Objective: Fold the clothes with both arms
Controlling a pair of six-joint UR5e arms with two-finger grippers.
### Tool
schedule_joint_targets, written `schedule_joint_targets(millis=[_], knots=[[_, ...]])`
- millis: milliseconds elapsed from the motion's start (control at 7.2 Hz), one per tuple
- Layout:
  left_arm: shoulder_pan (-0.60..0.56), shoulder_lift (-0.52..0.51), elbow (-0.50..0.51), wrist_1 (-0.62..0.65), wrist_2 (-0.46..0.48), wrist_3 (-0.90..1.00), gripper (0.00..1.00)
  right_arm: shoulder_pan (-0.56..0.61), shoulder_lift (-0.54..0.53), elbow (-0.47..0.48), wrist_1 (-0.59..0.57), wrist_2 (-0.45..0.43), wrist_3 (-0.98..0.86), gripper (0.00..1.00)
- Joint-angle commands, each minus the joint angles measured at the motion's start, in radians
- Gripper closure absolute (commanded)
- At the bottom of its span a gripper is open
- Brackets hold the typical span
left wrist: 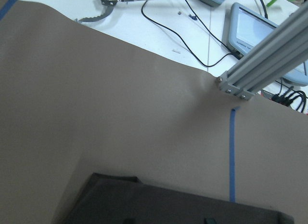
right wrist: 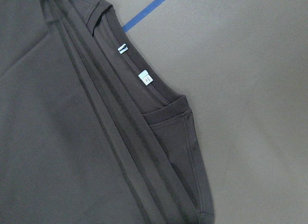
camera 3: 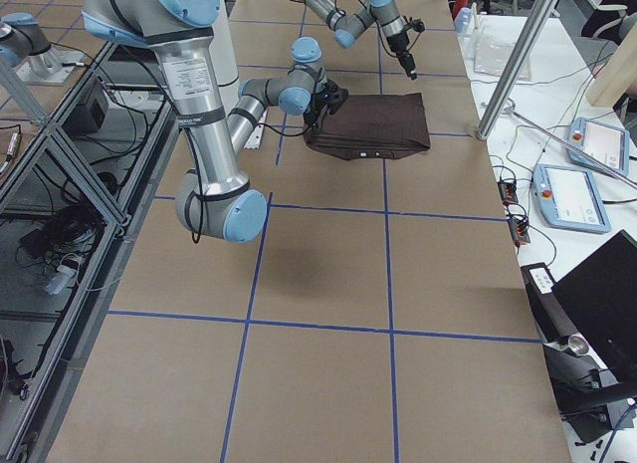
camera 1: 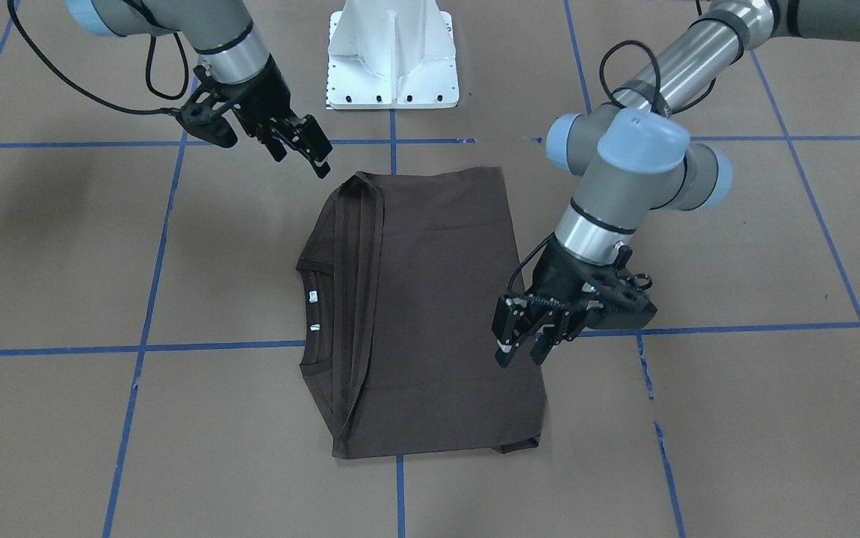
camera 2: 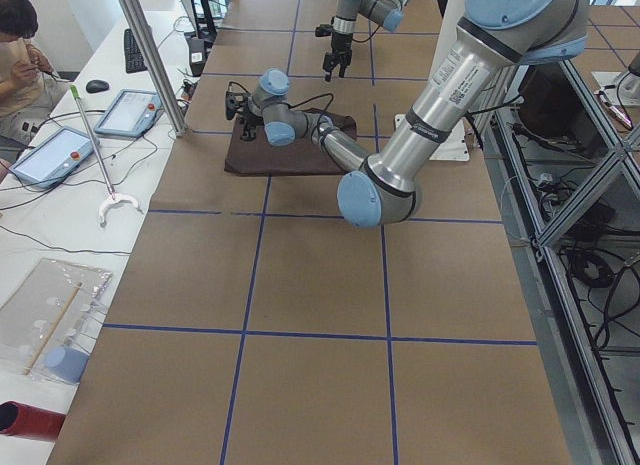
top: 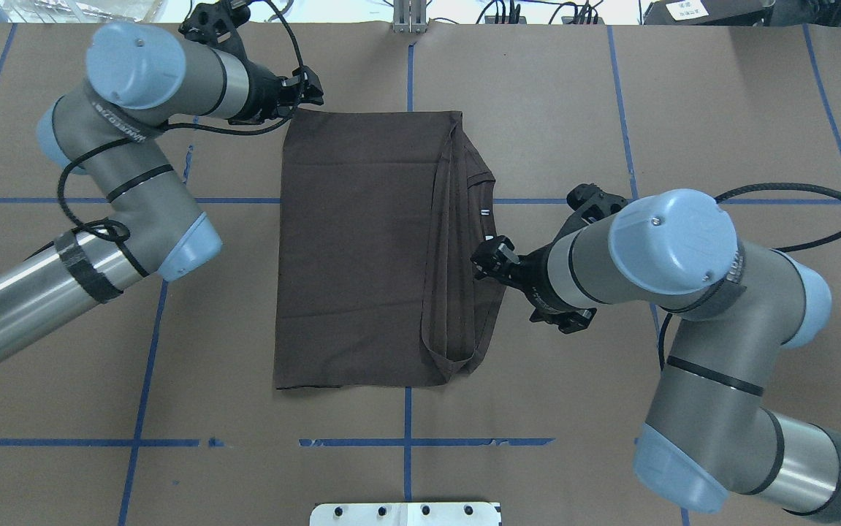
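The dark brown T-shirt (camera 1: 437,299) lies flat on the table, folded into a tall rectangle (top: 362,248). Its collar with the white neck tags (camera 1: 313,297) is on the robot's right side (top: 485,212) and fills the right wrist view (right wrist: 146,78). My left gripper (camera 1: 523,350) is open and empty, raised just off the shirt's far left corner (top: 307,88). The left wrist view shows only the far edge of the shirt (left wrist: 144,200). My right gripper (camera 1: 302,149) is open and empty, hovering over the collar-side folds (top: 487,259).
The white pedestal base (camera 1: 392,67) stands on the robot's side of the shirt. Blue tape lines (camera 1: 213,347) grid the brown table. An aluminium post (left wrist: 262,60) and side tables with tablets (camera 2: 130,110) border the far edge. A person (camera 2: 20,45) sits there.
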Motion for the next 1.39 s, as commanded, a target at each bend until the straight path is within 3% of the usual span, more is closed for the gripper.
schedule_joint_targets(millis=[0,139,556,1251], knots=[[0.001,0.080,-0.108,0.000,-0.035,-0.002,0.38,-0.052,0.092,-0.083,-0.146,-0.029,-0.293,0.00],[0.001,0.079,-0.108,0.000,-0.035,0.000,0.38,-0.077,0.188,-0.191,-0.150,-0.056,-0.399,0.00],[0.001,0.080,-0.106,0.000,-0.035,-0.008,0.38,-0.103,0.322,-0.342,-0.260,-0.064,-0.629,0.00],[0.001,0.080,-0.105,-0.001,-0.035,-0.009,0.38,-0.166,0.330,-0.375,-0.338,-0.093,-0.728,0.00]])
